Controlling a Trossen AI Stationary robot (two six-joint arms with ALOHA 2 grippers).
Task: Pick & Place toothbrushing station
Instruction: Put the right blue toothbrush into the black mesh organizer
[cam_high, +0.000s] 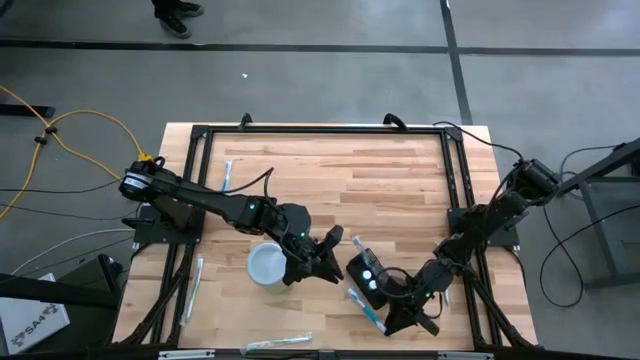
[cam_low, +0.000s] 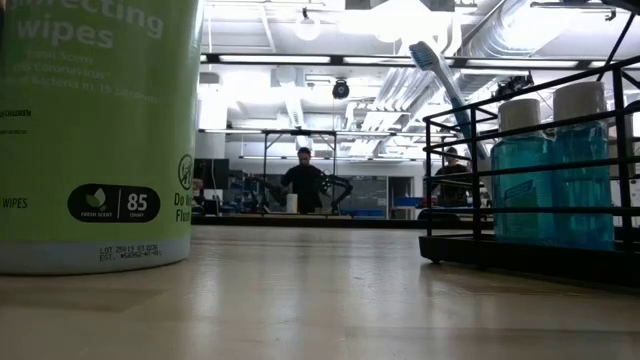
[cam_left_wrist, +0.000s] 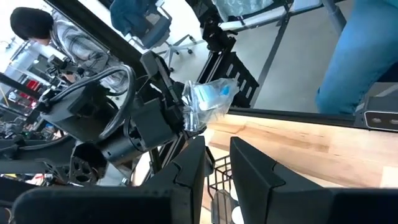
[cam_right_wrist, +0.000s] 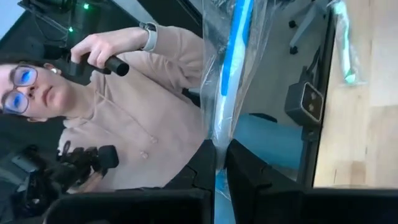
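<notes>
Right wrist view shows the right gripper (cam_right_wrist: 221, 163) clamped on a wrapped blue toothbrush (cam_right_wrist: 233, 68), with a person (cam_right_wrist: 118, 106) beyond the table edge. High view places this gripper (cam_high: 412, 318) at the front right of the table (cam_high: 400, 170), just beside the black station (cam_high: 368, 276). The left gripper (cam_high: 335, 262) sits between the wipes canister (cam_high: 267, 265) and the station, fingers narrowly parted and holding nothing visible.

My left tool (cam_high: 335, 262) hovers between the wipes canister (cam_high: 267, 265) and the black toothbrushing station (cam_high: 367, 277), near the desk's (cam_high: 400, 170) front edge.
</notes>
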